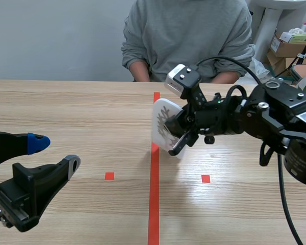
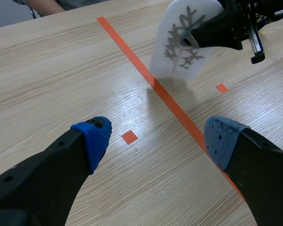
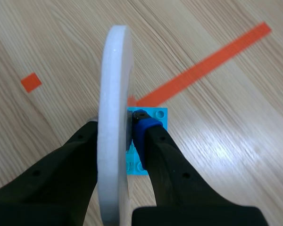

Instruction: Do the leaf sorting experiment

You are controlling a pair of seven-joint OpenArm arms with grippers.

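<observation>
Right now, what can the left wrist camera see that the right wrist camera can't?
Only the left wrist view shows the grey leaf picture on the face of the white plate, and the open left gripper. Only the right wrist view shows a light-blue square under the right gripper, with the plate seen edge-on. Both show the white plate pinched by the right gripper, the orange tape line and the wooden table.
</observation>
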